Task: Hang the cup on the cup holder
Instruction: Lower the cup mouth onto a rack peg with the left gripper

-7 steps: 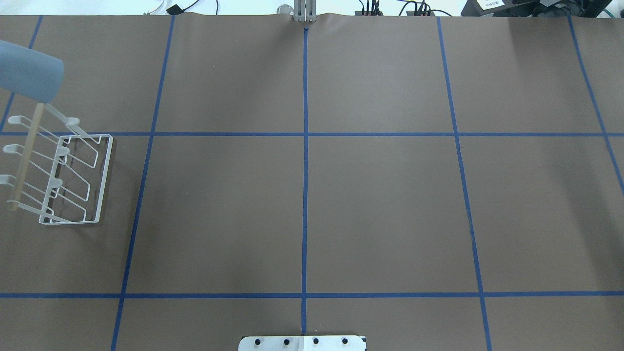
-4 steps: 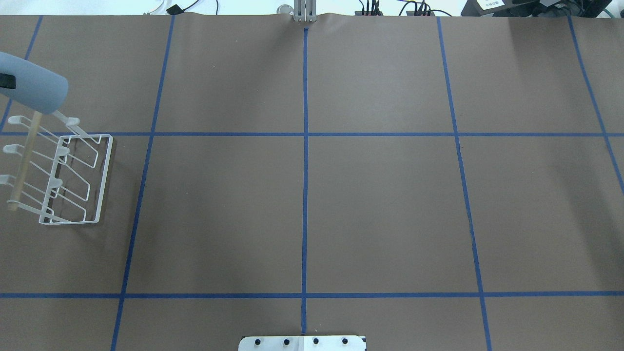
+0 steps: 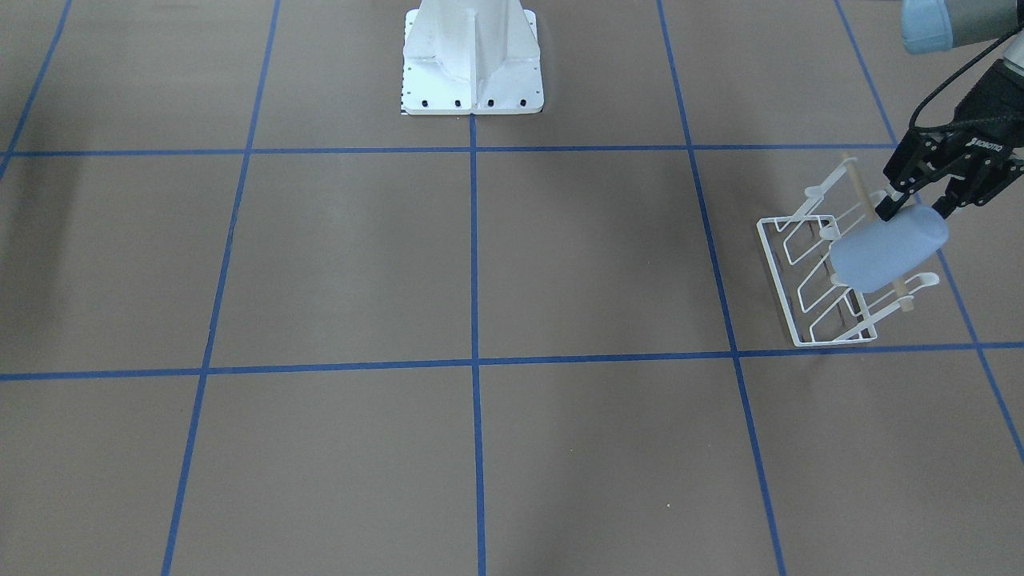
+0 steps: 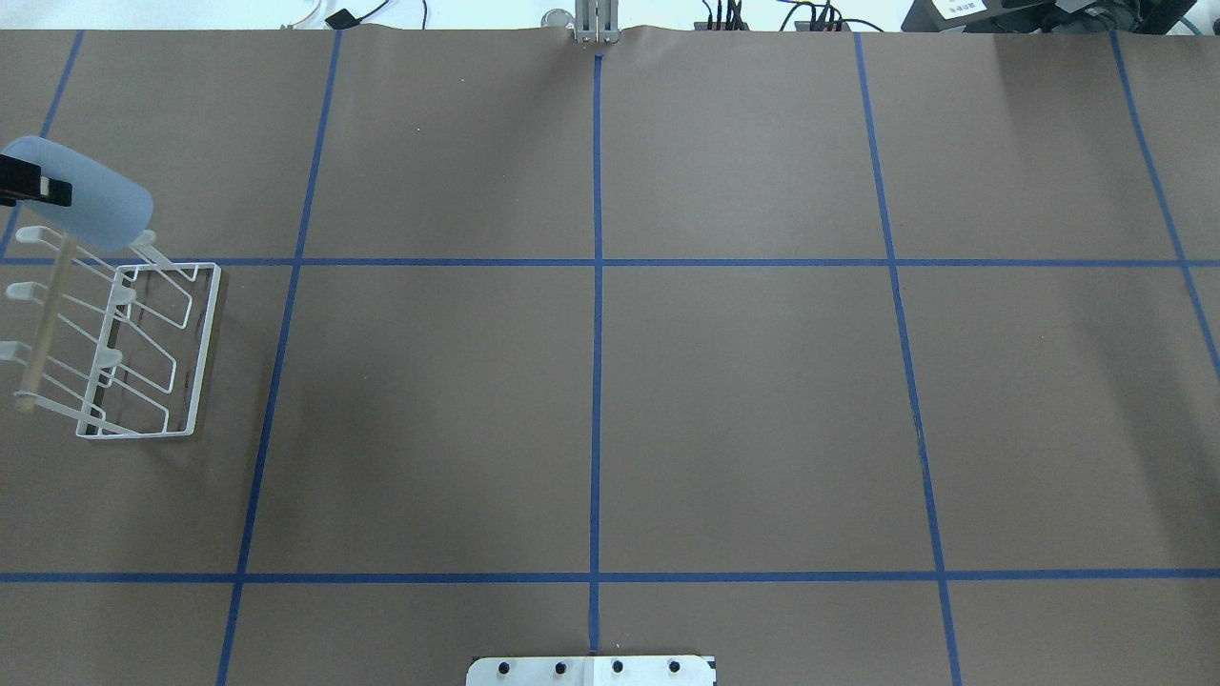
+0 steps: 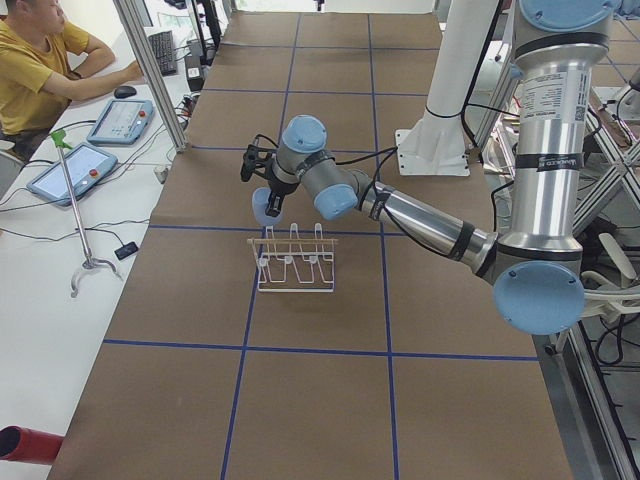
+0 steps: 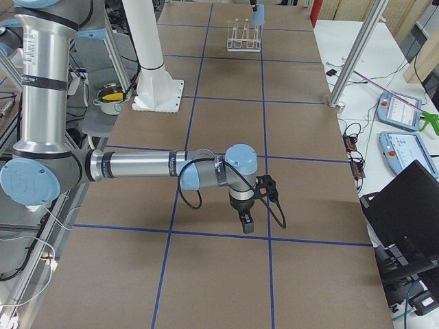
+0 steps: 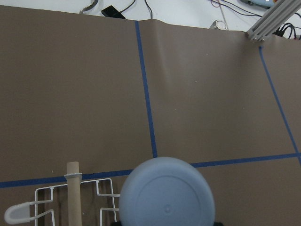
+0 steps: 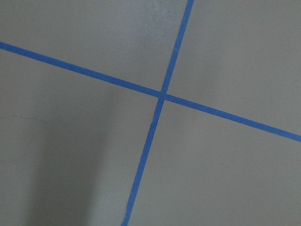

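The left gripper (image 3: 918, 212) holds the cup (image 3: 888, 248) in the air, its fingers (image 3: 886, 211) clamped on either side of the cup's narrower, closed end. The light blue cup is tilted, wider end slanting down towards the cup holder (image 3: 776, 280). In the left wrist view the cup's round closed bottom (image 7: 167, 195) faces the camera, so the mouth and inside are hidden. The cup sits over the end of the cup holder farthest from the robot. Whether a prong has entered the cup, or touches it, I cannot tell. The white wire holder stands upright on the table (image 4: 743, 410). The right gripper (image 6: 245, 221) hangs low over the table, well apart; its fingers' state I cannot tell.
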Controlling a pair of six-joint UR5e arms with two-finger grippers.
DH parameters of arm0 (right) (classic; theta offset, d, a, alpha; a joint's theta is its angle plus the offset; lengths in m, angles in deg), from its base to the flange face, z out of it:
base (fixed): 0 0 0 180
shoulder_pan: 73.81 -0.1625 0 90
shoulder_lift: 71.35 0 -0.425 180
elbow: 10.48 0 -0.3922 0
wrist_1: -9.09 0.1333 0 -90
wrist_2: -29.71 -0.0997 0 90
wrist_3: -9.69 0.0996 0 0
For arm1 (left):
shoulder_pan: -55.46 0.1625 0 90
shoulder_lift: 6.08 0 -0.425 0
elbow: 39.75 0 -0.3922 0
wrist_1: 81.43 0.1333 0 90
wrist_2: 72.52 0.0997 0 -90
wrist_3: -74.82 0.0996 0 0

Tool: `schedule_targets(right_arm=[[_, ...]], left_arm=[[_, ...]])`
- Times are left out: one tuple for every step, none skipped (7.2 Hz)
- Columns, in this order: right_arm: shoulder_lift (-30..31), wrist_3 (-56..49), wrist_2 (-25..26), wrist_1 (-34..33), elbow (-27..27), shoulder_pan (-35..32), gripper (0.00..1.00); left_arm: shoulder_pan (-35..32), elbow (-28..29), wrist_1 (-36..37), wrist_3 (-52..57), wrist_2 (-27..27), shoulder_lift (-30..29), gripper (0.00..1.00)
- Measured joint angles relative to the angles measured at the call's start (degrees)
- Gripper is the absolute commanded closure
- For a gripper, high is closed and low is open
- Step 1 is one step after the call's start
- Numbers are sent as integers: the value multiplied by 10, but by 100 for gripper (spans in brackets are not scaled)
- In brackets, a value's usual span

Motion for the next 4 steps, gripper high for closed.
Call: schedule_targets(right_arm=[[0,0,0,0,0,0,0],[0,0,0,0,0,0,0],[-1,0,0,0,-1,0,0],[-1,0,0,0,-1,0,0]], left_arm=[[1,-1,19,11,11,-2,82],[4,-3,35,17,25,-8,82],[10,-5,49,19,36,-17,82],[16,-6,60,19,45,-23,82]])
